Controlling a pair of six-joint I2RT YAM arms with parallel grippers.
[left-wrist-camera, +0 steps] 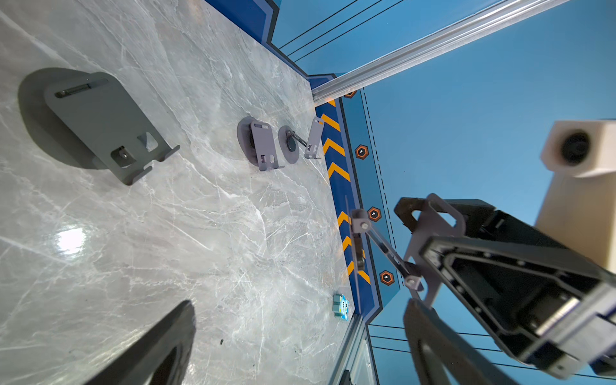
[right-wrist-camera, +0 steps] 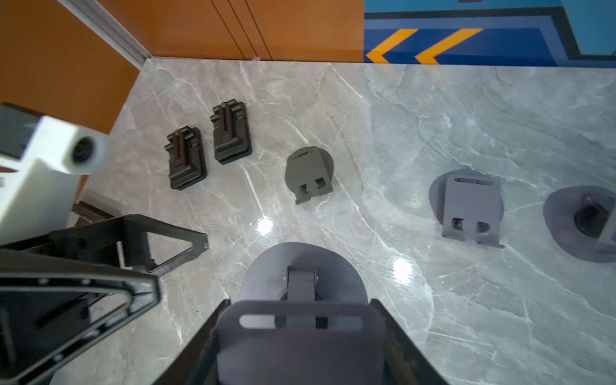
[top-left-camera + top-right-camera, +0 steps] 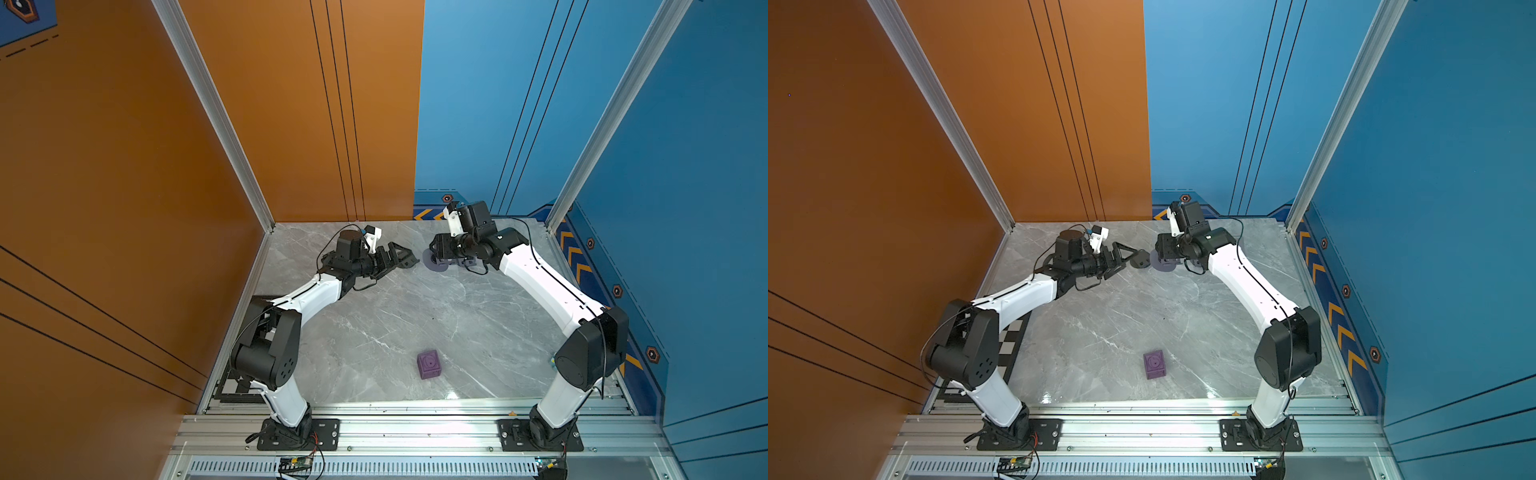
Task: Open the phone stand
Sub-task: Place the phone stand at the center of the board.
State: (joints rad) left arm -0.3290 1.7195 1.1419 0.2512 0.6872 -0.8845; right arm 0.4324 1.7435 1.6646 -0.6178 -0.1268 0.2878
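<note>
Left gripper (image 2: pixel 181 266): beyond the purple cube (image 3: pixel 429 364) and a bit left of it, jaws spread wide, holding nothing. Phone stand (image 3: pixel 434 264): straight beyond the cube, at the far side of the table (image 3: pixel 374 324). Its back plate (image 2: pixel 300 353) is clamped in the right gripper (image 2: pixel 300 311). Its round base (image 2: pixel 263 270) points toward the left gripper, not touching it. The hinge arm (image 1: pixel 383 246) shows between base and plate, so it looks partly unfolded. Can't tell if the base touches the table. Step, my read: unfolding mostly done. Next: if the angle is short, the left gripper takes the base rim and swings it further; otherwise the right sets it down on its base.
</note>
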